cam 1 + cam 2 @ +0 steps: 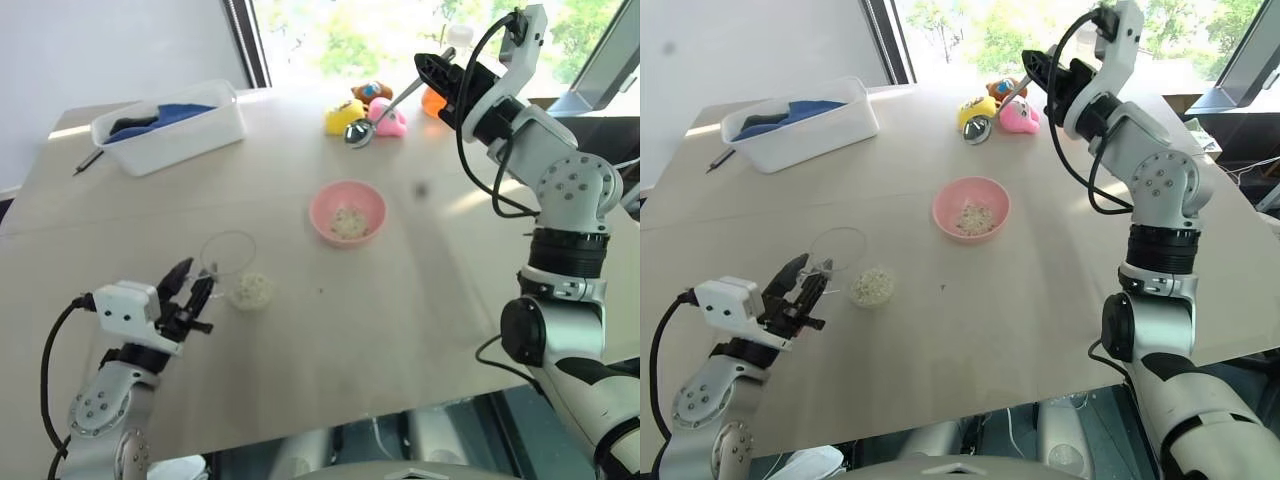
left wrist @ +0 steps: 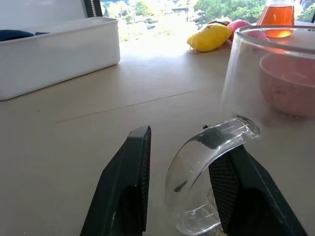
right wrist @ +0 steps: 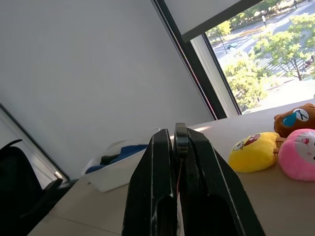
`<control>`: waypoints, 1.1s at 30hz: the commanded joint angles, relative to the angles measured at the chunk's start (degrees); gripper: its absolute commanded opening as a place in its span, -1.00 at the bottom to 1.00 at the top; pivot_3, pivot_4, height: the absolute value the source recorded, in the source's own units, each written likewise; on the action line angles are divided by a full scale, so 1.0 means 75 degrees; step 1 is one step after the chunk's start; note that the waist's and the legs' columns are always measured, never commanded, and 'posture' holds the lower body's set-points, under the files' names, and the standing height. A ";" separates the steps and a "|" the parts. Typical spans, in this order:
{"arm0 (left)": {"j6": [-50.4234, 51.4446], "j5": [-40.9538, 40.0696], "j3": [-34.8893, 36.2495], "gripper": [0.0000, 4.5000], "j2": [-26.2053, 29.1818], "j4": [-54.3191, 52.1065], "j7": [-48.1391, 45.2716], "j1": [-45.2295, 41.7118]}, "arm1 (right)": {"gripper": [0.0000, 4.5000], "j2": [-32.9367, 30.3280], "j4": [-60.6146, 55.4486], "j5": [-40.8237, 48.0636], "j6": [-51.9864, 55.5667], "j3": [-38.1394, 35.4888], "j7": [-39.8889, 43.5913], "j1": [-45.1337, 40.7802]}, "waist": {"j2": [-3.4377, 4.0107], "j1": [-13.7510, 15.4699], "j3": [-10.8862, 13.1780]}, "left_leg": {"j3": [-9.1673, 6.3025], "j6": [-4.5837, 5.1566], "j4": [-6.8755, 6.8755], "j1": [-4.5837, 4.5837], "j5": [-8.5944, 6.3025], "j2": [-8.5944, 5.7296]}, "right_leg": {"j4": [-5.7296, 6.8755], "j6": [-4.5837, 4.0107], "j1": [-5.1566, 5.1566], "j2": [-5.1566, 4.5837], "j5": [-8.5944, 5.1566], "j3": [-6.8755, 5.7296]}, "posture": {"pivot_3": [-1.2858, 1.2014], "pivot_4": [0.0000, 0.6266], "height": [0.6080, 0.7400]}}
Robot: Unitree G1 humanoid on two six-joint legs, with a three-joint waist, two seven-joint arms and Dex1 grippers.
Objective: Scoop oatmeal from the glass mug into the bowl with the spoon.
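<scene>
The glass mug (image 1: pixel 228 262) stands upright at the near left of the table, with oatmeal (image 1: pixel 250 291) heaped in its bottom. My left gripper (image 2: pixel 189 140) is open, and the mug's handle (image 2: pixel 197 162) lies between its fingers. The handle rests against one finger and a narrow gap separates it from the other. The pink bowl (image 1: pixel 347 212) sits mid-table with a little oatmeal (image 1: pixel 348 222) inside. My right gripper (image 1: pixel 430 65) is raised beyond the bowl, shut on the spoon's handle. The spoon (image 1: pixel 385 108) slants down, its head (image 1: pixel 358 133) hanging above the table by the toys.
A white tub (image 1: pixel 170 125) holding blue cloth stands at the far left, a dark pen (image 1: pixel 88 160) beside it. Yellow (image 1: pixel 343 116) and pink (image 1: pixel 390 120) plush toys and a flask of orange liquid (image 2: pixel 277 17) sit at the far edge.
</scene>
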 commanded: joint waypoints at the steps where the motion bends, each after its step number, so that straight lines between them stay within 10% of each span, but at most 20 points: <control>1: -0.0109 -0.0014 0.0095 -0.22 0.0029 -0.0228 0.0000 0.0067 | -1.00 -0.0055 -0.0130 0.0101 -0.0062 -0.0091 0.0067 -0.0179 | 0.0000 -0.0001 0.0000 | 0.0000 0.0000 0.0000 0.0000 0.0000 0.0000 | 0.0000 0.0000 0.0000 -0.0001 0.0000 0.0000 | 0.03 -0.52 1.00; 33: -0.0556 0.0315 -0.0077 -0.22 -0.0340 -0.0291 -0.0020 0.0502 | -1.00 -0.0034 -0.0036 0.0086 -0.0041 -0.0037 0.0110 -0.0154 | 0.0000 0.0001 0.0000 | 0.0000 0.0000 -0.0001 0.0000 0.0000 0.0001 | -0.0001 0.0000 0.0000 -0.0001 0.0000 0.0001 | 0.03 -0.52 1.00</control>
